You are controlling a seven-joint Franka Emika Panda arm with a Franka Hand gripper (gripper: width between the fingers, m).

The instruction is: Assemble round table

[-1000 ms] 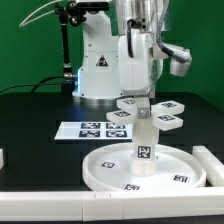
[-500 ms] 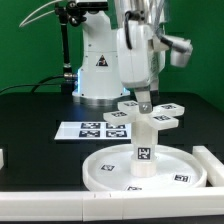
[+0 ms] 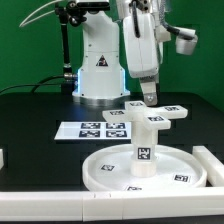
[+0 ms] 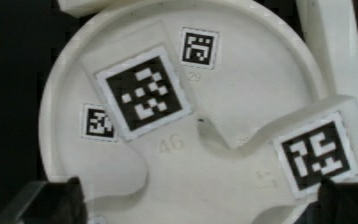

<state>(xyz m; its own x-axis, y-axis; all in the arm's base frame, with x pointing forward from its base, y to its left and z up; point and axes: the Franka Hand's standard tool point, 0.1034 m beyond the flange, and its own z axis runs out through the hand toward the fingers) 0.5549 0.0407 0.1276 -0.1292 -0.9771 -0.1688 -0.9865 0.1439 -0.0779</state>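
Observation:
The large rimmed round disc (image 3: 176, 162) lies on the black table near the front. The short thick post (image 3: 143, 150) stands upright at its middle. The cross-shaped piece (image 3: 150, 114) sits on top of the post, its arms carrying tags. My gripper (image 3: 148, 97) hangs just above the cross-shaped piece, apart from it, open and empty. In the wrist view the round disc (image 4: 144, 88) fills most of the picture below my gripper (image 4: 202, 205). The dark fingertips (image 4: 51, 200) stand wide apart at either side with nothing between them.
The marker board (image 3: 95, 129) lies flat on the table at the exterior view's left of the disc. White straight rails lie at the right (image 3: 211, 162), at the far left (image 3: 3, 157) and along the front edge (image 3: 60, 195). The robot base (image 3: 100, 70) stands behind.
My gripper has risen off the cross-shaped piece and shifted slightly toward the exterior view's right. The cross-shaped piece stays on the post.

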